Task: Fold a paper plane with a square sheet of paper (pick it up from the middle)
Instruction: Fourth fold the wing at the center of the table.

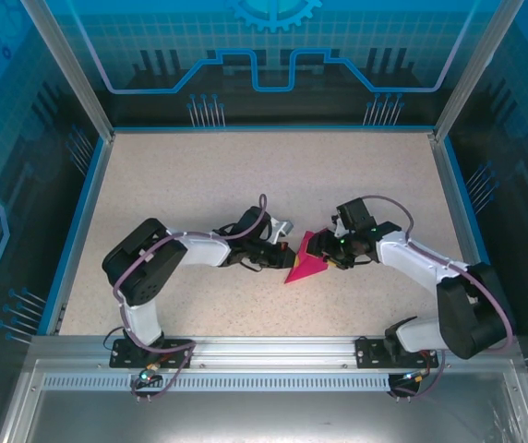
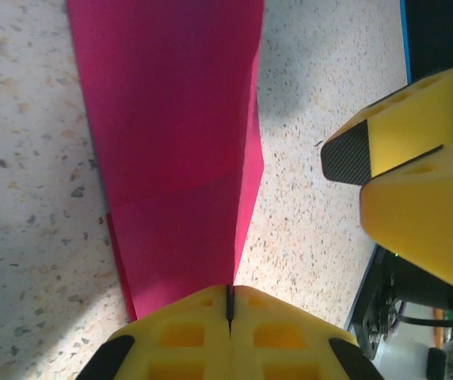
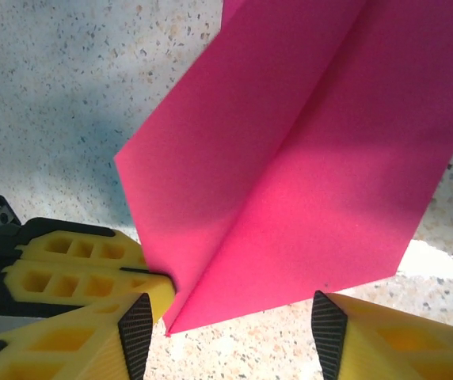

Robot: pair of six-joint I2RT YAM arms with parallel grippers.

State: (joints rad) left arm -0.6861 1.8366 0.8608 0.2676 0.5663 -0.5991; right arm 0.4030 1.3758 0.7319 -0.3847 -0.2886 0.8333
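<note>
Folds mostly done, I judge.
Left gripper (image 2: 229,299) pinches creased magenta-pink paper dart (image 2: 180,134); right gripper (image 3: 230,336) open; wing folds remain.

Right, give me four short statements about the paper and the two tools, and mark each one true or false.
1. The left tool is shut on an edge of the pink paper. True.
2. The right tool is clamped tight on the paper. False: its fingers stand well apart, open.
3. The paper is folded, with a straight crease running along it. True.
4. The paper lies against the far edge of the table. False: it sits near the middle of the table, between the two tools.
</note>
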